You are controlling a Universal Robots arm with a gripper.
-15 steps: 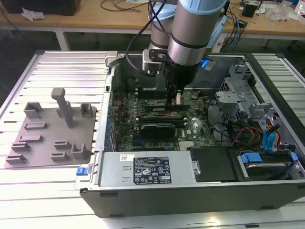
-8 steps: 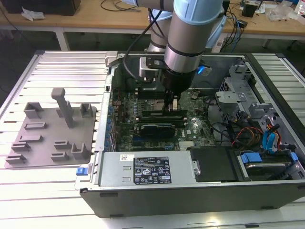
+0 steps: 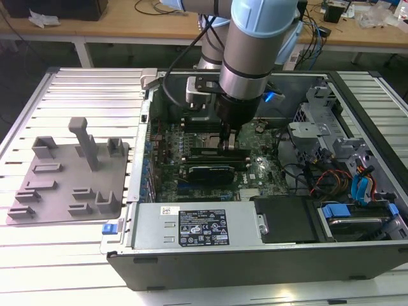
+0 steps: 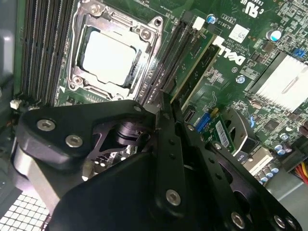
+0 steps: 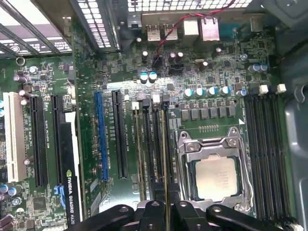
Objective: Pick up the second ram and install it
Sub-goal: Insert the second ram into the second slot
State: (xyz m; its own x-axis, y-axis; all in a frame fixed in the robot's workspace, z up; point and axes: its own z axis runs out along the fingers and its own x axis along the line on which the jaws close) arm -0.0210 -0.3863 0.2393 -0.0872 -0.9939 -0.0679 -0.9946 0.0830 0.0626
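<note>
Standing edgewise between tool (image 5: pixel 166 211) fingers: second ram (image 5: pixel 166 159)

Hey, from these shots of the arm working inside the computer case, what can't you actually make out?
- Whether the memory stick is fully seated: in the first wrist view its lower end is hidden behind the gripper.
- The stick in the exterior view: the arm's wrist covers that spot, and the gripper hides the contact.
- The slot's end clips: too small in the second wrist view to tell whether latched.
</note>
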